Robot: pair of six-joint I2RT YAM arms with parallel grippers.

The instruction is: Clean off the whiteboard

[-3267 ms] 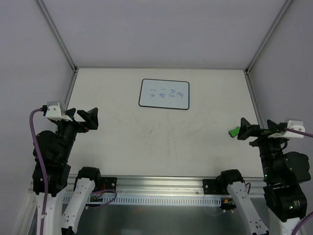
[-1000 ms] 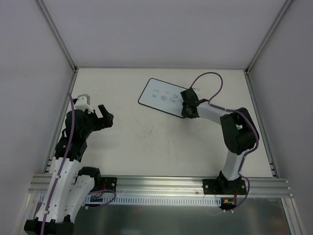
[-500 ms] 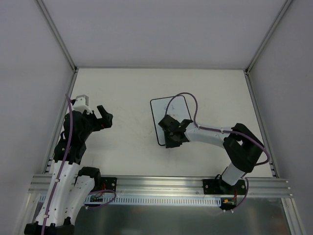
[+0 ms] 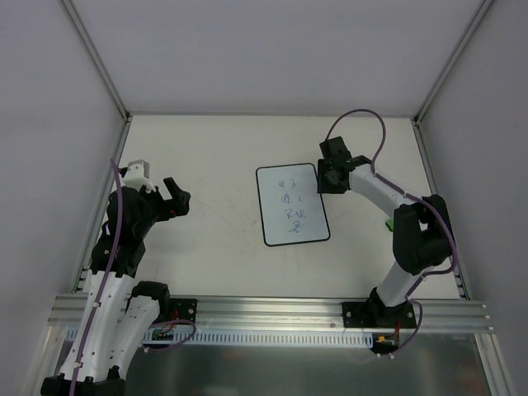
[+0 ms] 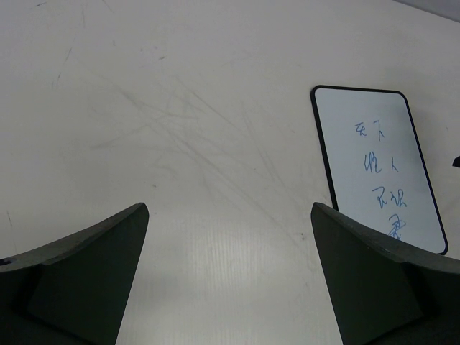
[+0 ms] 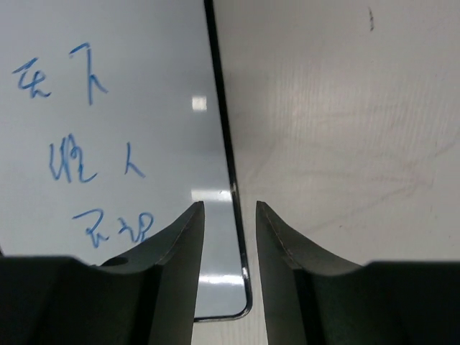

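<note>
The whiteboard [image 4: 291,205] lies flat mid-table, long side running near to far, with blue handwritten marks on it. My right gripper [image 4: 330,178] hangs over its far right corner. In the right wrist view the whiteboard [image 6: 108,108] fills the left, and its black edge runs under the narrow gap of my right gripper [image 6: 230,206], which is slightly open and holds nothing. My left gripper [image 4: 176,198] stands wide open left of the board. In the left wrist view my left gripper [image 5: 228,210] frames bare table, with the whiteboard [image 5: 377,165] ahead to the right.
A small green eraser block [image 4: 388,223] lies on the table right of the board, partly hidden by the right arm. Metal frame posts [image 4: 111,157] and grey walls bound the scuffed white table [image 4: 214,165] on the left, right and far sides.
The board has been turned and shifted from the far middle to lie lengthwise mid-table. My right gripper has swung back to its far right corner and partly closed its jaws. The left arm has come down lower.
</note>
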